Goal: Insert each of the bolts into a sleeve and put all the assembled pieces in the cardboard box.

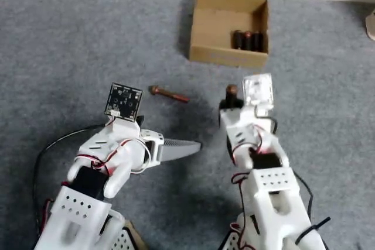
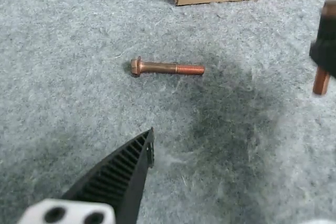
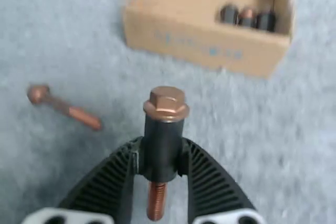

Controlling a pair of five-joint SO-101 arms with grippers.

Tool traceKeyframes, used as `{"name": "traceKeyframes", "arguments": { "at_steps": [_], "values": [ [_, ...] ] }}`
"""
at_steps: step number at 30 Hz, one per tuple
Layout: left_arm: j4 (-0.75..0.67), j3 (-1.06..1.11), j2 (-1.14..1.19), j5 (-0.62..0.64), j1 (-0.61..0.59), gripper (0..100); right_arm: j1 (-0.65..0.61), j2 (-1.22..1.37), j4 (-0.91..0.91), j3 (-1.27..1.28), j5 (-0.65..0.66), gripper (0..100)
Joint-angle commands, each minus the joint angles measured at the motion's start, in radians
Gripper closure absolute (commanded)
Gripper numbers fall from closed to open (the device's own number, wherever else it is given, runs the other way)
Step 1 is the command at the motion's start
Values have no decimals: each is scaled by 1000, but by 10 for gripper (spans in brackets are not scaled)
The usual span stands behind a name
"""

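Right wrist view gives me the right gripper (image 3: 160,153) clamped on a black sleeve (image 3: 159,145) with a copper bolt (image 3: 166,103) through it, its threaded end poking out past the sleeve, held over the grey carpet (image 1: 70,45) just short of the box (image 1: 225,55). A loose bolt (image 2: 167,68) lies flat on the carpet near the box's front wall, and three assembled pieces (image 1: 248,40) sit side by side inside the box. My left gripper (image 1: 186,146) hangs low over the carpet, apart from the loose bolt, and it is open.
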Motion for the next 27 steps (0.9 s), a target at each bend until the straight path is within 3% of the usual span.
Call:
{"name": "traceKeyframes", "arguments": {
  "at_steps": [1, 9, 18, 27],
  "values": [
    [-20, -7, -15, -9, -13, 553, 12, 18, 33, -171, 8, 995],
    [-21, 2, -13, -11, -13, 727, 15, 341, 47, -452, 8, 995],
    [-103, 62, -13, -11, -13, 733, 87, 739, 50, -868, 8, 995],
    [-115, 67, -13, -12, -13, 734, 90, 1052, 171, -1307, 8, 995]
  ]
}}
